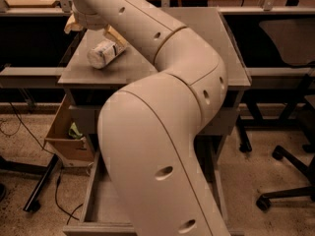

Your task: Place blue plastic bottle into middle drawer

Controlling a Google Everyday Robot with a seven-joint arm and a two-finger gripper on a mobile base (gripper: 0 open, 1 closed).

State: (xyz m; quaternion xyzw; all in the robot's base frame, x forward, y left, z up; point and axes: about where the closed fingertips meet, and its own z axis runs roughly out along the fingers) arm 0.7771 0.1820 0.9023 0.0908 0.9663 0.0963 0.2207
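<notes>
One huge pale arm (162,146) is seen filling the middle of the shot, bent over the grey table (81,76). Down below, the pulled-out middle drawer (106,208) is largely masked by that arm, and a cardboard box (66,139) is spotted on the floor to the left. Up on the table, the blue plastic bottle (105,53) is found lying on its side toward the left edge, ungrasped. Just above it the gripper (93,31) is positioned, its tan fingers (114,35) spread apart with nothing held. Whether one is brushing the bottle cannot be told.

Now the risks. A round, ribbed bottle on its side can be sent rolling by an off-centre nudge, and that left edge is close. A light bottle pinched too near one end may be squirted out. With the drawer hidden behind the arm, a release could be made short, onto its front wall or the floor.
</notes>
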